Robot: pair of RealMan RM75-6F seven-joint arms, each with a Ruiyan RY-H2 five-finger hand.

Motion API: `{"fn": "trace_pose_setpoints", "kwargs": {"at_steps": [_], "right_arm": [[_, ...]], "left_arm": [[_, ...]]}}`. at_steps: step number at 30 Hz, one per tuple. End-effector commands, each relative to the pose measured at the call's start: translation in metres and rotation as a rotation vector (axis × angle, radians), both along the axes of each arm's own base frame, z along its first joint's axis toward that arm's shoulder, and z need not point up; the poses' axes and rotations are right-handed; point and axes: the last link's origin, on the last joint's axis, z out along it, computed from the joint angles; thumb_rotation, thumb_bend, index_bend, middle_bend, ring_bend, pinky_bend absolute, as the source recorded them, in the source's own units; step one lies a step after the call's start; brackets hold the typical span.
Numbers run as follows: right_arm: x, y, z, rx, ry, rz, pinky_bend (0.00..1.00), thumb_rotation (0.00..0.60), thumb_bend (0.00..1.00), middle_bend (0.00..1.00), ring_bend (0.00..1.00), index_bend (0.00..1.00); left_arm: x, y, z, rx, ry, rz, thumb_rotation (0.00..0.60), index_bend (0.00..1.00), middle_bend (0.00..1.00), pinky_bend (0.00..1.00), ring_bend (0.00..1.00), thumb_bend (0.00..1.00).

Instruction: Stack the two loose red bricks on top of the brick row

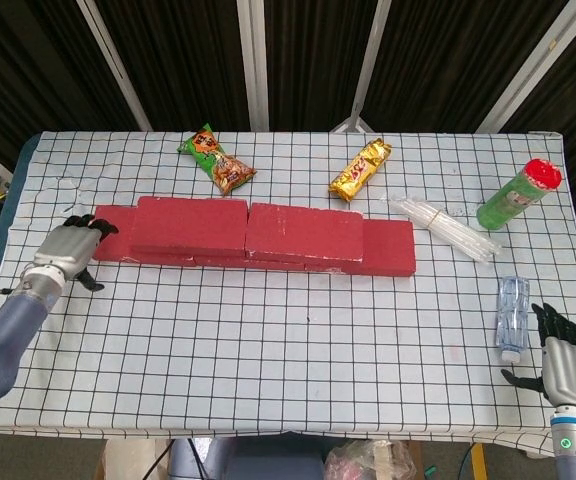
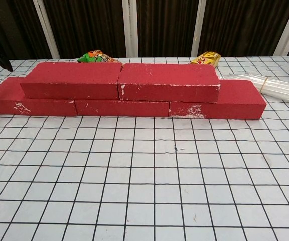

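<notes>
Now, from the hands outward, with the brick row as the landmark.

Left hand: the left hand [image 1: 65,251] hangs just off the row's left end, apart from it, fingers loosely curled and holding nothing; only a dark fingertip shows at the edge of the chest view. Judging by that gap, it has nothing left to steady.

Right hand: the right hand [image 1: 565,362] sits well to the right of the row near the table's front edge, fingers spread and empty, clear of the work.

Brick row: the brick row [image 2: 122,107] lies end to end across the table [image 1: 298,350].

Upper bricks: the left upper brick [image 2: 69,79] and the right upper brick [image 2: 167,82] rest on the row, touching end to end, each straddling a joint below so the load is shared.

Task state: stacking looks complete.

Beyond the row: a green snack bag [image 1: 218,160] and a gold snack bar [image 1: 360,168] lie behind it; a bundle of clear straws [image 1: 445,227], a green can [image 1: 517,194] and a small clear bottle [image 1: 512,311] lie to its right.
</notes>
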Motion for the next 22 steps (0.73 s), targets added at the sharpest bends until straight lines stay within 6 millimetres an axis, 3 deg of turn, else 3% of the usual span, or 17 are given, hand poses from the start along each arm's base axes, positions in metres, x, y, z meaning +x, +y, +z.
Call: {"fn": "trace_pose_setpoints", "kwargs": {"at_steps": [1, 10, 22], "right_arm": [[0.003, -0.001, -0.002, 0.010, 0.017, 0.035, 0.00, 0.600, 0.13, 0.00, 0.00, 0.00], [0.014, 0.003, -0.010, 0.012, 0.101, 0.165, 0.00, 0.600, 0.13, 0.00, 0.00, 0.00], [0.021, 0.010, -0.010, 0.004, 0.097, 0.200, 0.00, 0.600, 0.13, 0.00, 0.00, 0.00]], "left_arm": [[-0.016, -0.051, 0.029, 0.131, -0.122, -0.053, 0.600, 0.15, 0.07, 0.00, 0.00, 0.00], [-0.062, -0.138, 0.021, 0.291, -0.209, -0.195, 0.600, 0.11, 0.02, 0.00, 0.00, 0.00], [-0.085, -0.186, 0.002, 0.355, -0.264, -0.244, 0.600, 0.11, 0.02, 0.00, 0.00, 0.00]]}}
